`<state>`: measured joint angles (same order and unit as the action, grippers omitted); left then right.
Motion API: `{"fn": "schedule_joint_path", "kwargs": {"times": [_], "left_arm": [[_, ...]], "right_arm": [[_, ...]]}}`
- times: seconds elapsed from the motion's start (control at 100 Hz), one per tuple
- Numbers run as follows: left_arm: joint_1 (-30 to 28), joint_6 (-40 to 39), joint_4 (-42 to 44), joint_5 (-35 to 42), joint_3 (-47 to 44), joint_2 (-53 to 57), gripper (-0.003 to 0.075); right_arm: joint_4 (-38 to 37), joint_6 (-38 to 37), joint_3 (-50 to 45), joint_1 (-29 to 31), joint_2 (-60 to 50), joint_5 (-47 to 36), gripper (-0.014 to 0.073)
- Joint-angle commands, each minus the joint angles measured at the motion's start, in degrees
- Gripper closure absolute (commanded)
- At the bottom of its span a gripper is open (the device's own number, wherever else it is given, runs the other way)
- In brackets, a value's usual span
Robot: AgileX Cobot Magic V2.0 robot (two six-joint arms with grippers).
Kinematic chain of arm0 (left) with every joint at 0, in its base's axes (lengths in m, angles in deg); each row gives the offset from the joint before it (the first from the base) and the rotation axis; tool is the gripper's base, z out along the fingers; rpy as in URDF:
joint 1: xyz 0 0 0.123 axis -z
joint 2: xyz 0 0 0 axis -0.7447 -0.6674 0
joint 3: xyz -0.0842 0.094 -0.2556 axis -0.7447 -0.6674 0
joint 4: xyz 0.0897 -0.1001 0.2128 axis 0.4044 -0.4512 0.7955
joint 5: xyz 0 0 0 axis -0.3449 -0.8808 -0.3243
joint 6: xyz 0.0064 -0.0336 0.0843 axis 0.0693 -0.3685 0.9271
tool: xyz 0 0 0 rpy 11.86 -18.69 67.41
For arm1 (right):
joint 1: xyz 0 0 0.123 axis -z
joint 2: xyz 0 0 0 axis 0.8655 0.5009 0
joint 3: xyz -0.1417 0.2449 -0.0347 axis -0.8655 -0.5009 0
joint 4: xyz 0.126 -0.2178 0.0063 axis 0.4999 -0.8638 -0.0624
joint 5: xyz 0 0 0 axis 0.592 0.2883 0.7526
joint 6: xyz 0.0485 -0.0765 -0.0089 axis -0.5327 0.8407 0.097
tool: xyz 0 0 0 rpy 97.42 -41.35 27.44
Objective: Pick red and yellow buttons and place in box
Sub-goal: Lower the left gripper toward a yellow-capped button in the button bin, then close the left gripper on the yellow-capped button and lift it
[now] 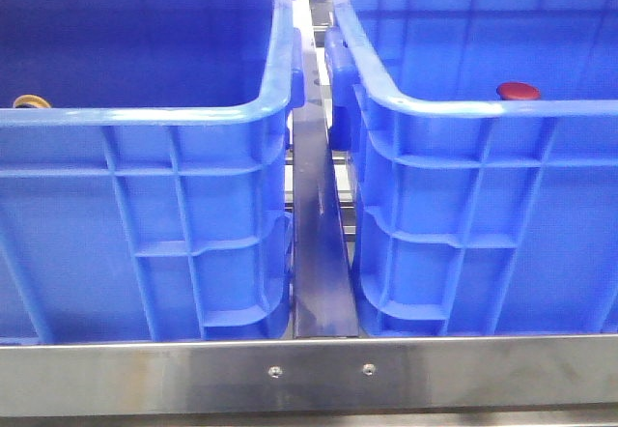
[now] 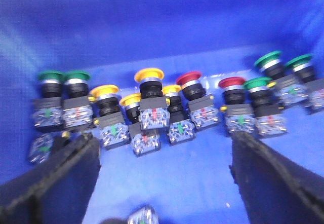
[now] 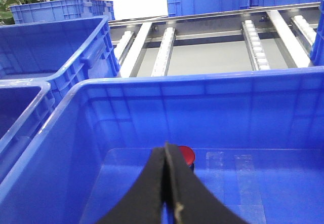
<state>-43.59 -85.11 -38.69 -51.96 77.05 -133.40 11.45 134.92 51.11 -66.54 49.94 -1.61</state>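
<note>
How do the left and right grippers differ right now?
The left gripper is open, fingers spread wide; the right gripper is shut, fingers pressed together with nothing between them. The left hangs over a crowd of green, yellow and red push-buttons; the right has only one red button ahead. Both have black fingers and are held up outside blue crates.

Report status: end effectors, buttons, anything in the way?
Left end effector open above the mixed button pile. Right end effector shut, empty, facing the box. One red button lies there. Nothing blocking.
</note>
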Motion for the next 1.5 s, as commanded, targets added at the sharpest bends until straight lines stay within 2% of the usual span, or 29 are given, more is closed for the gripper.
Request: {"fn": "schedule_joint_path", "kwargs": {"times": [0.0, 0.2, 0.39, 0.79, 1.14, 1.19, 1.26, 1.45, 1.49], "left_arm": [[-0.10, 0.05, 0.29, 4.02, 4.12, -4.45, 0.0225], [-0.10, 0.05, 2.98, 4.02, 9.04, -16.54, 0.0225], [-0.10, 0.05, 2.98, 4.52, 11.75, -23.39, 0.0225], [-0.10, 0.10, 3.71, 8.37, 13.45, -29.57, 0.0225], [-0.10, 0.10, 3.81, 8.60, 13.45, -31.89, 0.0230], [-0.10, 0.10, 3.81, 8.60, 13.45, -31.89, 0.0258], [-0.10, 0.10, 3.81, 8.38, 13.45, -31.89, 0.0346], [-0.10, 0.10, 4.99, 7.46, 13.45, -31.64, 0.0712], [-0.10, 0.10, 5.45, 7.23, 13.45, -31.37, 0.0737]], "right_arm": [[-0.49, 0.65, 1.43, 0.28, -0.16, -2.03, 0.0662], [-0.49, 0.65, 1.43, 0.28, -0.16, -2.03, 0.0662], [-0.49, 0.65, 1.43, 0.28, -0.16, -2.03, 0.0662], [-0.49, 0.65, 1.43, 0.28, -0.16, -2.03, 0.0662], [-0.49, 0.65, 1.43, 0.28, -0.16, -2.03, 0.0662], [-0.49, 0.65, 1.43, 0.28, -0.16, -2.03, 0.0662], [-0.49, 0.65, 1.43, 0.28, -0.16, -2.03, 0.0662], [-0.49, 0.65, 1.43, 0.28, -0.16, -2.03, 0.0662], [-0.49, 0.65, 1.43, 0.28, -0.16, -2.03, 0.0662]]}}
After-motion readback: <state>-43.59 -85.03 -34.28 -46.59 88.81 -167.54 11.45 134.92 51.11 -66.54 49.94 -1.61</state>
